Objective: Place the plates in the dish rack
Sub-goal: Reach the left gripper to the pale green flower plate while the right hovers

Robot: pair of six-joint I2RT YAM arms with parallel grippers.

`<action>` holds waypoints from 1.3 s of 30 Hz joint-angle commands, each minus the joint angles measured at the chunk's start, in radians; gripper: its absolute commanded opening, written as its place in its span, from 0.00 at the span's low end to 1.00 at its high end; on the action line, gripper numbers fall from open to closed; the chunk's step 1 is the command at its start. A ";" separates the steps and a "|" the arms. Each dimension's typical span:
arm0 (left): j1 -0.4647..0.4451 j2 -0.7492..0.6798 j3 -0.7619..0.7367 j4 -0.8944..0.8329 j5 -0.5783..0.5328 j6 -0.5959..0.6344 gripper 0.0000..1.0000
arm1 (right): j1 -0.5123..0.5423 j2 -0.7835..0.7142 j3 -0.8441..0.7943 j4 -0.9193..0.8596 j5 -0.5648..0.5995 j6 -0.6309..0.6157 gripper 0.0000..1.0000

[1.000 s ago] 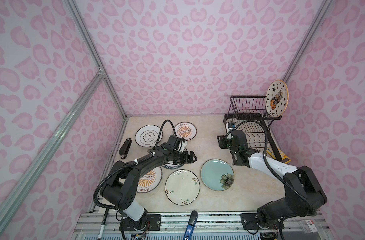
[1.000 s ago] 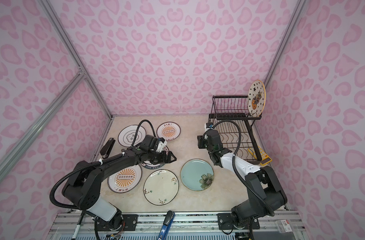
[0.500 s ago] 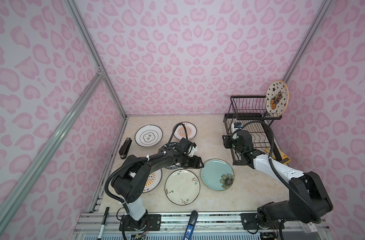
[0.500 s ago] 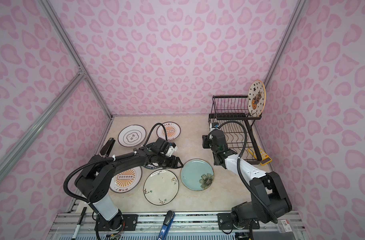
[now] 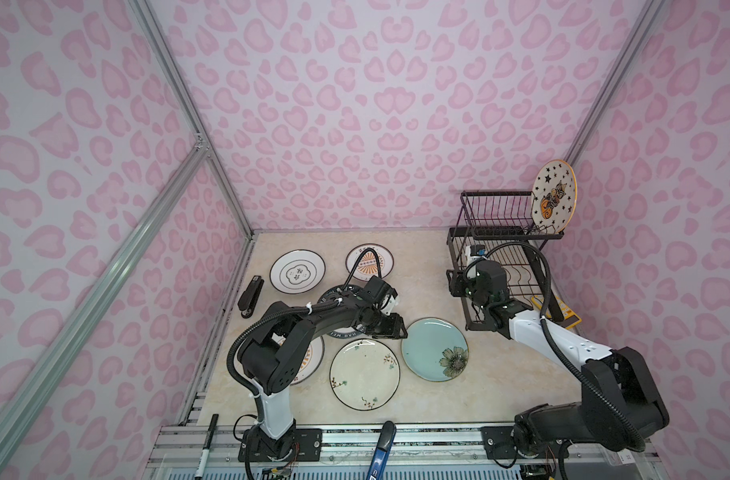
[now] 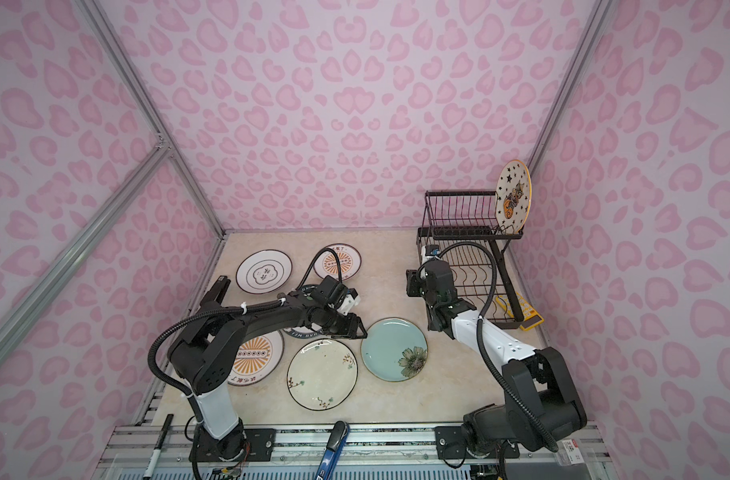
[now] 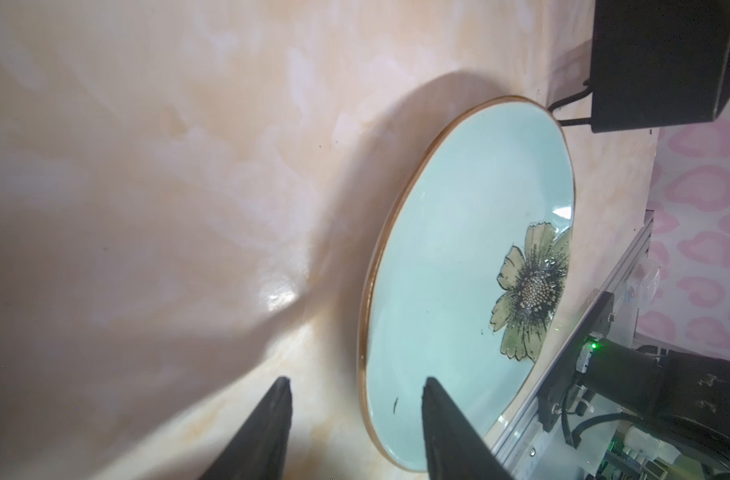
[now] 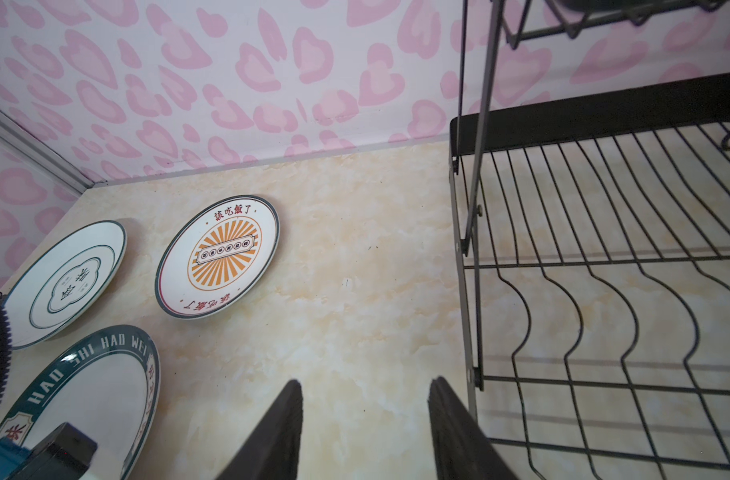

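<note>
Marbled beige surface [image 5: 430, 270], pink hearts on every wall, and six plates lying flat on it. Only the starry plate [image 5: 553, 195] stands upright, in the upper tier of the dish rack [image 5: 504, 238]. The left arm [image 5: 313, 320] is stretched low and far across with its wrist rolled. Its jaws are apart and straddle the rim of the pale blue plate [image 7: 459, 270], one outside on the surface and one over the glaze, and neither looks to be pressing yet. That's glazed ceramic: stiff, weighty, slick, and it'll chip if dropped. The rim is the only handle, and I'd want a deep bite on it. The right arm [image 5: 550, 336] hovers beside the rack's lower tier, jaws open and empty.
</note>
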 commanded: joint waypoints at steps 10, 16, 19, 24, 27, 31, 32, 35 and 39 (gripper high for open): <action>-0.019 0.033 0.021 0.029 0.009 -0.013 0.37 | -0.002 -0.027 -0.019 0.002 0.016 0.001 0.49; -0.021 0.048 0.024 0.044 0.005 -0.027 0.32 | -0.007 -0.045 -0.020 -0.015 0.021 -0.012 0.49; -0.021 0.049 0.020 0.054 -0.002 -0.035 0.31 | -0.008 -0.056 -0.022 -0.022 0.024 -0.013 0.49; -0.021 0.051 0.016 0.078 0.005 -0.046 0.28 | -0.010 -0.065 -0.030 -0.021 0.025 -0.007 0.49; -0.023 0.055 0.013 0.086 0.018 -0.047 0.27 | -0.010 -0.070 -0.031 -0.022 0.026 -0.007 0.49; -0.024 0.059 0.011 0.087 0.012 -0.046 0.25 | -0.009 -0.073 -0.031 -0.025 0.026 -0.008 0.49; -0.023 0.061 0.012 0.086 0.009 -0.046 0.25 | -0.009 -0.074 -0.030 -0.025 0.026 -0.009 0.49; -0.023 0.064 0.013 0.084 0.001 -0.044 0.24 | -0.010 -0.075 -0.031 -0.029 0.028 -0.008 0.49; -0.024 0.072 0.017 0.077 -0.009 -0.047 0.19 | -0.009 -0.075 -0.033 -0.030 0.031 -0.010 0.49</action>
